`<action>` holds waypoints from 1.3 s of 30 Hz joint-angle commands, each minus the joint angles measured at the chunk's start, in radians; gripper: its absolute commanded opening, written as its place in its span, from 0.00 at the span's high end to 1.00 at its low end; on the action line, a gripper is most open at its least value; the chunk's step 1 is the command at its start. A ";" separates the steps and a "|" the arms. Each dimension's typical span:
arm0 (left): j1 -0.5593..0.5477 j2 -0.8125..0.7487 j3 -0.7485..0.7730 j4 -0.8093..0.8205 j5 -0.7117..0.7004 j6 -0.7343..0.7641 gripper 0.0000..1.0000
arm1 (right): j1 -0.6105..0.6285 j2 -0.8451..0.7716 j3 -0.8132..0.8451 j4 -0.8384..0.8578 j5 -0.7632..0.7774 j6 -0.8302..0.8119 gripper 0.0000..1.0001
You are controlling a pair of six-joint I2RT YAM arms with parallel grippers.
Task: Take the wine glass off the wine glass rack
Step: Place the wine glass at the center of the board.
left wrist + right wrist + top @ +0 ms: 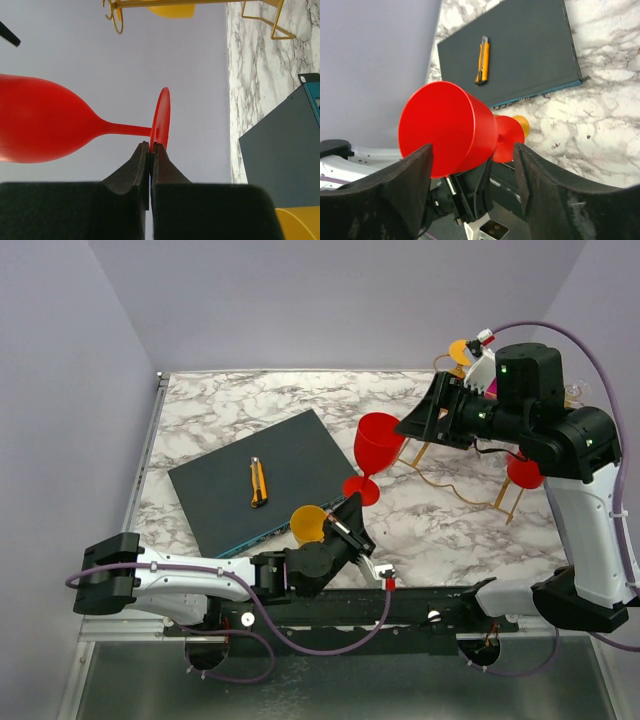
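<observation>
A red wine glass (378,444) hangs tilted in the air over the marble table, off the gold wine glass rack (452,483). My left gripper (353,510) is shut on the rim of its round foot (161,116), with the stem and bowl (42,125) stretching out to the left in the left wrist view. My right gripper (404,426) is open, its two fingers (412,180) standing either side of the bowl (445,127) with a gap on the right side. My right arm hides most of the rack.
Another red glass (523,473) and a yellow glass (459,348) hang on the rack. A yellow cup (308,525) sits near my left gripper. A dark mat (290,455) carries a yellow utility knife (258,482). Lilac walls close in the left, back and right.
</observation>
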 commanded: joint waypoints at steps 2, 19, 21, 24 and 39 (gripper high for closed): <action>-0.005 0.013 0.001 0.011 0.031 0.012 1.00 | 0.007 -0.015 -0.044 -0.069 -0.065 -0.045 0.37; -0.013 0.016 0.029 -0.096 0.018 0.007 1.00 | 0.007 -0.009 -0.043 -0.172 -0.063 -0.065 0.68; -0.013 0.025 0.040 -0.096 0.010 0.010 1.00 | 0.007 -0.006 -0.041 -0.173 -0.069 -0.064 0.75; -0.014 0.033 0.052 -0.093 0.003 0.009 0.93 | 0.007 -0.001 -0.039 -0.176 -0.066 -0.062 0.89; -0.018 -0.003 0.049 -0.072 -0.009 -0.023 0.22 | 0.007 -0.001 0.024 -0.176 0.127 -0.003 1.00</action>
